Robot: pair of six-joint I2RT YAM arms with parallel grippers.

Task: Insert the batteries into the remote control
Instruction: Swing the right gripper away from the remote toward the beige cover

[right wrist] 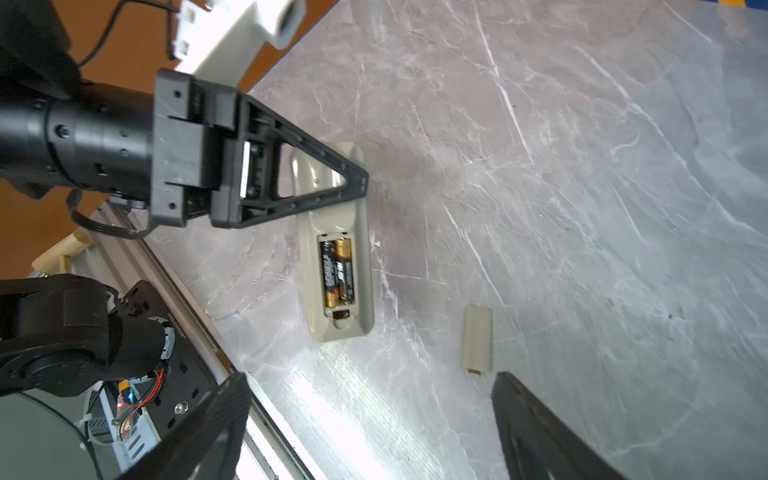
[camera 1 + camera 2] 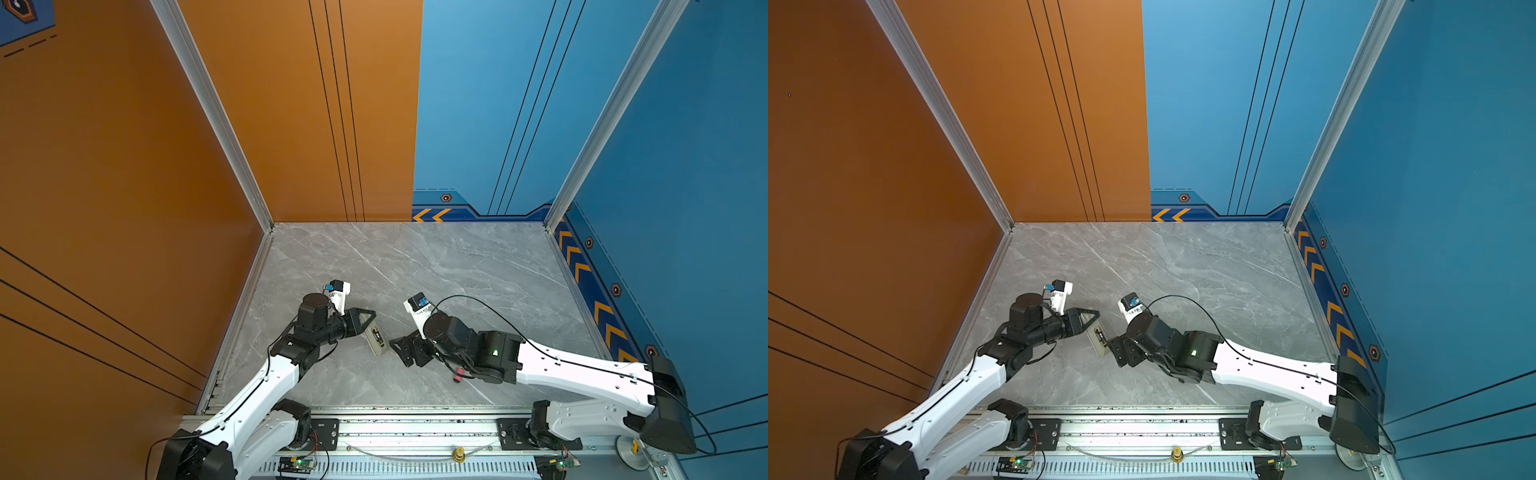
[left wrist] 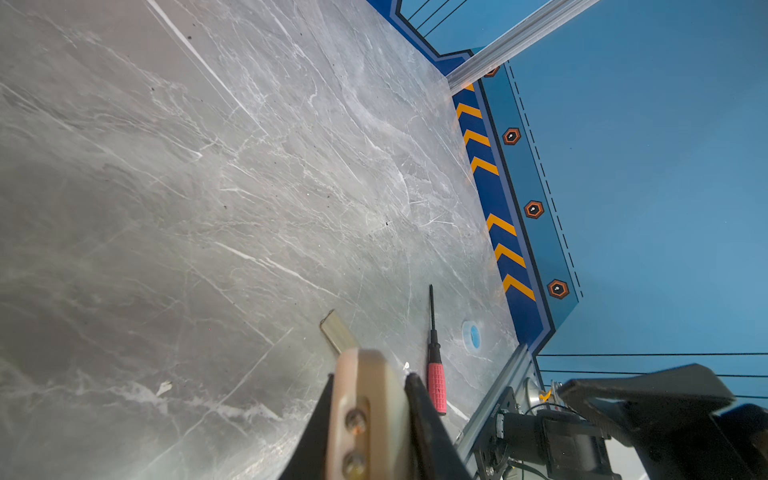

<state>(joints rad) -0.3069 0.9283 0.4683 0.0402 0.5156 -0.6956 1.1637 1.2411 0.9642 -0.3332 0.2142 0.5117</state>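
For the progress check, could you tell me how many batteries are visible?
2: both batteries lie side by side in the open recess on the back of the remote control. None shows loose on the table.

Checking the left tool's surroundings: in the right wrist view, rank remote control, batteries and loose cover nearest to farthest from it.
1. remote control: gripped by the left tool.
2. batteries: in the remote's recess, beyond the tool's tip.
3. loose cover: on the table, apart from the remote.
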